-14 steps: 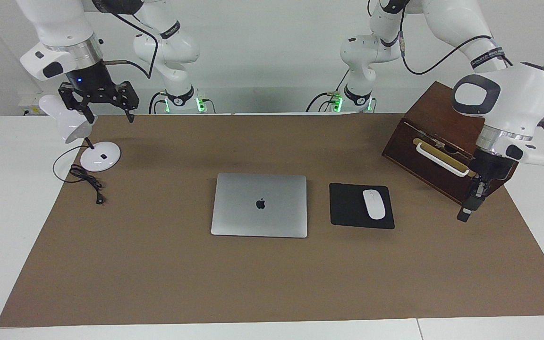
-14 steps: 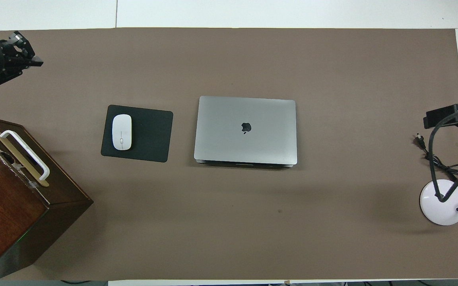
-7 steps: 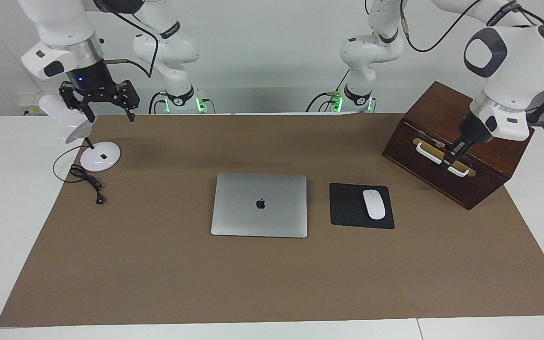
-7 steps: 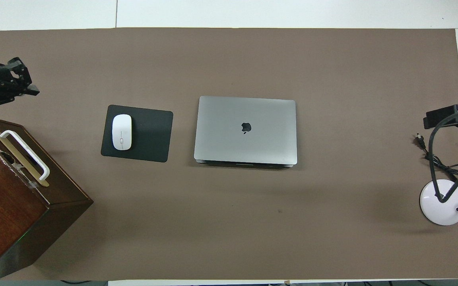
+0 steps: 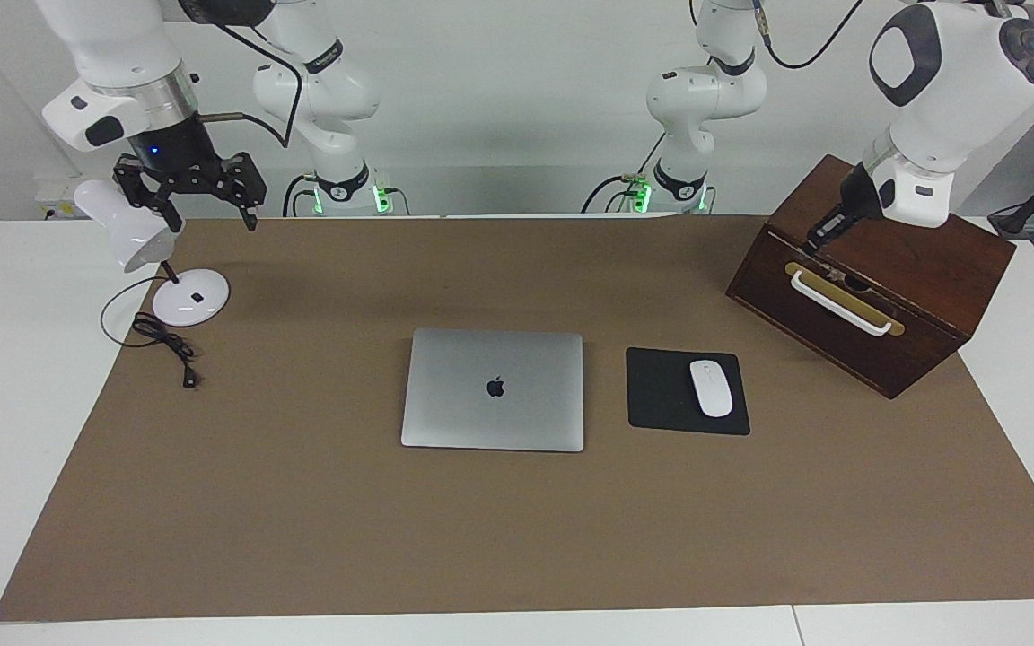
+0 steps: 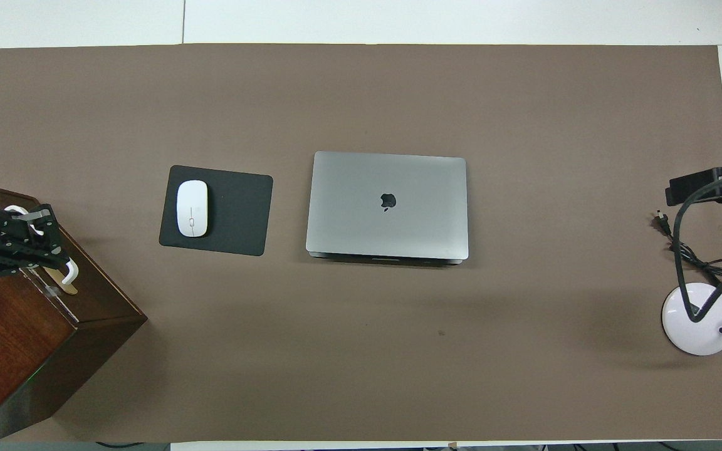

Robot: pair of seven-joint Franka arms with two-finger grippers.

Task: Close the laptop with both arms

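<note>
Two arms, both clear of laptop, lid flat, mid-table beside mousepad. Left gripper just pulled back, now over wooden box; fingers cannot tell. Right gripper spread wide, empty, waiting by lamp. Closing apparently done.

Left hand raised, angled down; right hand raised, fingers spread.
</note>
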